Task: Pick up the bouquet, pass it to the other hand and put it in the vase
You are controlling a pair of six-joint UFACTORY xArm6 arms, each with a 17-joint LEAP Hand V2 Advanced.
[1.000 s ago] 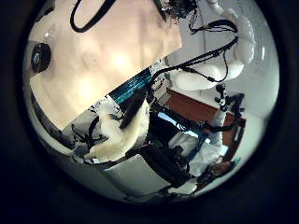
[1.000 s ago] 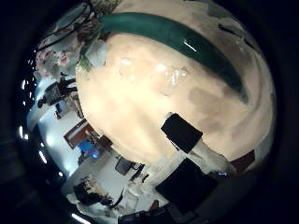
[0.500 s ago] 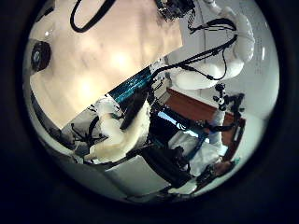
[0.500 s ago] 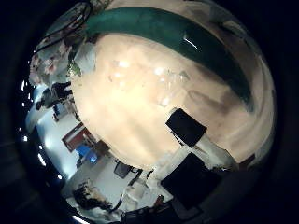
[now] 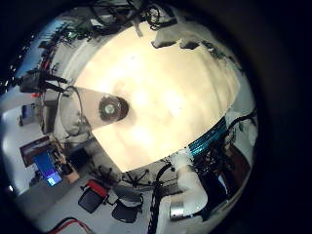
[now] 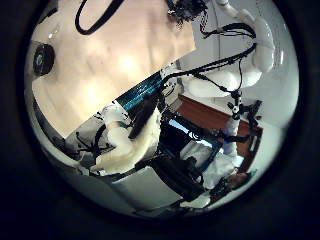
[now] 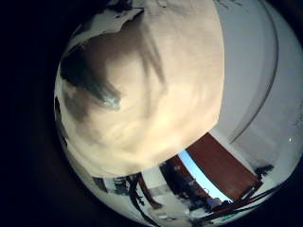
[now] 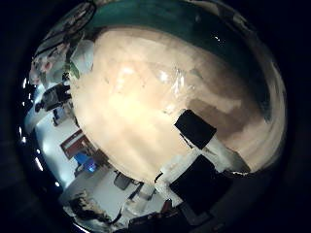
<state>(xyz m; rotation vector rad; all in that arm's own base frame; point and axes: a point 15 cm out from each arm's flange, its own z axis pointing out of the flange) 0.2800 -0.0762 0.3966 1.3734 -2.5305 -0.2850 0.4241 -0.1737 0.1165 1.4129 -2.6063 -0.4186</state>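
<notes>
One dark, opaque vase (image 5: 105,106) stands on the pale tabletop (image 5: 166,88), near one table edge, with open surface around it. One bouquet (image 8: 66,60) of pale flowers and green leaves is in the right hand (image 8: 201,141), above the table. The right hand holds the bouquet; the left hand (image 6: 125,150) holds nothing, and its fingers are loosely extended.

Not determinable: bouquet (image 8: 60,50), a small pale cluster cut off at the rim of the right thumb side palm view, blooms indistinct; vase (image 5: 107,108), body blurred, only dark mouth legible; left hand (image 6: 125,150) fingers partly out of frame, grip unclear; right hand (image 8: 199,155) likewise.
</notes>
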